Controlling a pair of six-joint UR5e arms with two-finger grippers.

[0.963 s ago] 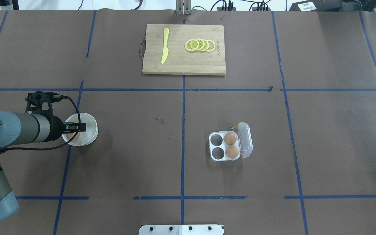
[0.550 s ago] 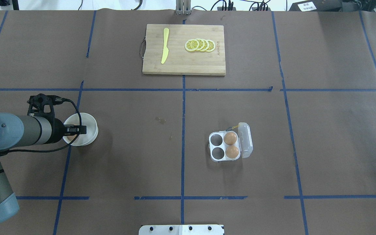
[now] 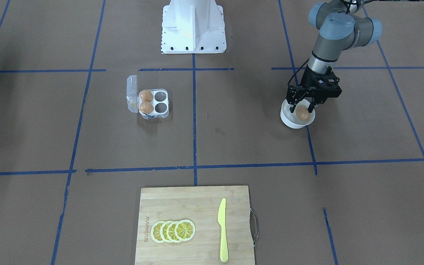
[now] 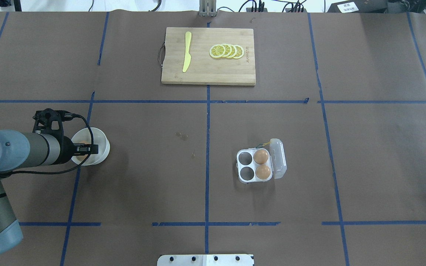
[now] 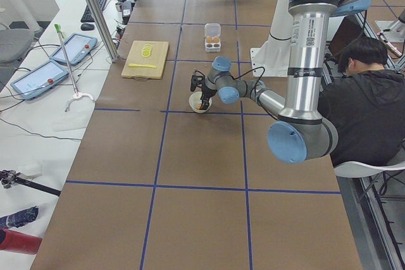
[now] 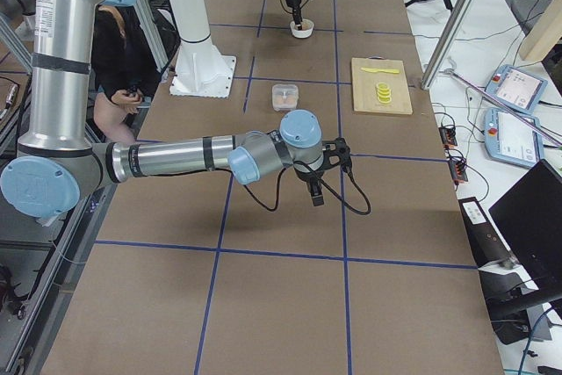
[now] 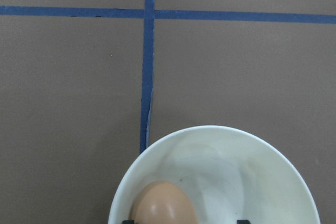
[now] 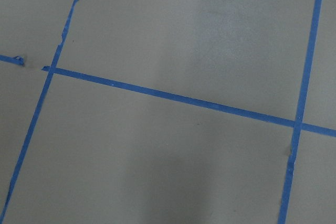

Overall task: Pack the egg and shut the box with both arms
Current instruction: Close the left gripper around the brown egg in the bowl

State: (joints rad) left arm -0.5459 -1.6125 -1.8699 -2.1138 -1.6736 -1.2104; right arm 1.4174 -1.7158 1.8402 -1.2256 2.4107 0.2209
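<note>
Left wrist-mounted: egg (image 7: 164, 205) half off-frame in bowl (image 7: 257, 182), left claw (image 3: 301, 109) seemingly unclosed.

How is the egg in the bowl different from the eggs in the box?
The bowl egg lies alone in a round white bowl; the boxed eggs sit as a pair in cups of the box. The left gripper straddles the bowl egg; no gripper is near the boxed eggs. All three are orange-brown.
</note>
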